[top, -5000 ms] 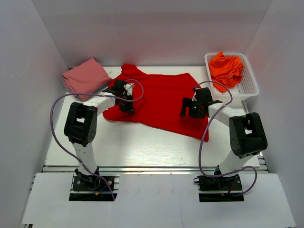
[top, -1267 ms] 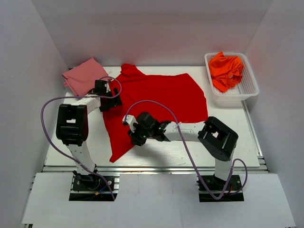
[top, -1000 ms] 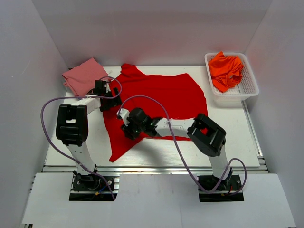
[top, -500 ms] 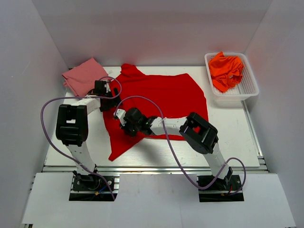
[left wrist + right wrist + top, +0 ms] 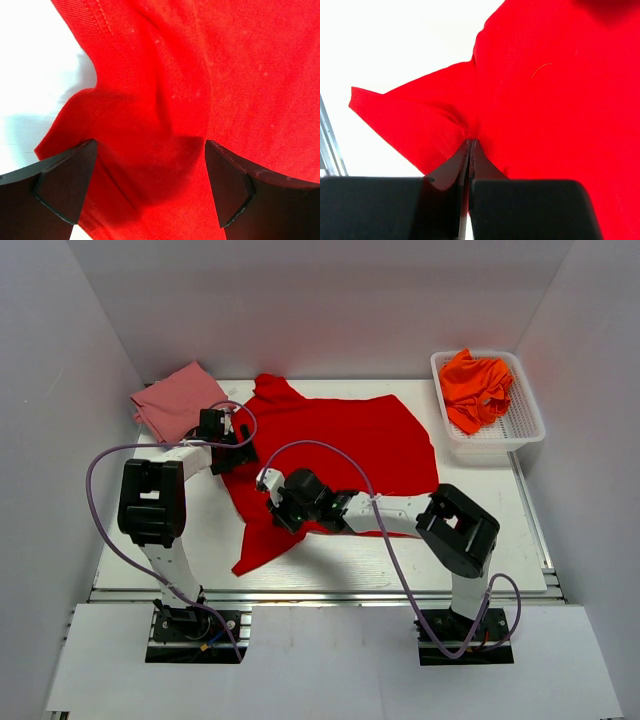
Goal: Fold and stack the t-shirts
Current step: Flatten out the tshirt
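The red t-shirt (image 5: pixel 350 440) lies spread over the middle of the table (image 5: pixel 330 565), with one pointed flap trailing toward the near edge on its left side. The right gripper (image 5: pixel 470 145) reaches across to that side. Its jaws are pressed together on a small pucker of red cloth where the flap joins the body. The left gripper (image 5: pixel 150 150) sits low at the shirt's left edge with its jaws spread wide, wrinkled cloth between them and nothing gripped.

A folded pink t-shirt (image 5: pixel 180 400) rests at the far left corner. The orange t-shirts (image 5: pixel 477 380) are heaped in the white mesh basket (image 5: pixel 530 425) at the far right.

The step in hand appears to be the red shirt's first fold or a straightening pull, so the task looks to be in its early part.

The next move probably calls for the right arm to let go of its pinch and take a fresh grip on the shirt. The left jaws would likely need to close on their edge first, so the cloth is drawn flat rather than bunched.
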Robot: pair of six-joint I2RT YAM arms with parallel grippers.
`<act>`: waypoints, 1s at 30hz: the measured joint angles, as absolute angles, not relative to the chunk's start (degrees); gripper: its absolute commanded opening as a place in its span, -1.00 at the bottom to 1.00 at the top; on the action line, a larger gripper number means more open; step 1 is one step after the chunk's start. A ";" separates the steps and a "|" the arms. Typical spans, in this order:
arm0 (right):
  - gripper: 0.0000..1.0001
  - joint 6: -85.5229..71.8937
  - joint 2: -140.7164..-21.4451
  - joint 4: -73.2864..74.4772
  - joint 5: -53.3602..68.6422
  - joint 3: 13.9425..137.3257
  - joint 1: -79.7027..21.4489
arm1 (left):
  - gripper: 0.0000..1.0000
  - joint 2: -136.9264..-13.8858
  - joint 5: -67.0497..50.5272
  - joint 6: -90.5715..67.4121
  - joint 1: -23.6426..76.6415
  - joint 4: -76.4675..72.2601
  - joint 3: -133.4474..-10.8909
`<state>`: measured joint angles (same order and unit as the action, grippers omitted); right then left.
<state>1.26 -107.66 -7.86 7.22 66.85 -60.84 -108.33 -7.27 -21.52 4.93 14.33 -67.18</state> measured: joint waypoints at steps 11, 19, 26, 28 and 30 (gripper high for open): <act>-0.87 0.27 -107.20 -7.86 6.63 64.77 -61.36 | 1.00 -108.38 -7.97 -21.67 4.64 14.50 -67.29; -0.82 -0.95 -104.05 -2.02 7.62 60.51 -62.98 | 1.00 -108.57 -8.21 -21.91 4.51 14.74 -67.57; -1.00 -2.66 -98.45 1.89 8.58 55.64 -63.94 | 1.00 -108.81 -9.04 -22.00 4.01 14.76 -67.85; -1.00 -3.03 -97.06 2.98 9.98 54.59 -63.90 | 1.00 -108.88 -9.17 -22.00 3.95 14.76 -67.90; -1.00 -3.81 -95.39 4.21 11.11 52.69 -63.94 | 1.00 -108.92 -9.37 -22.00 3.90 14.79 -67.96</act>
<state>-3.81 -95.39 4.21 11.11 52.69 -63.94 -108.92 -9.37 -22.00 3.90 14.79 -67.96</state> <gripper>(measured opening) 0.009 0.991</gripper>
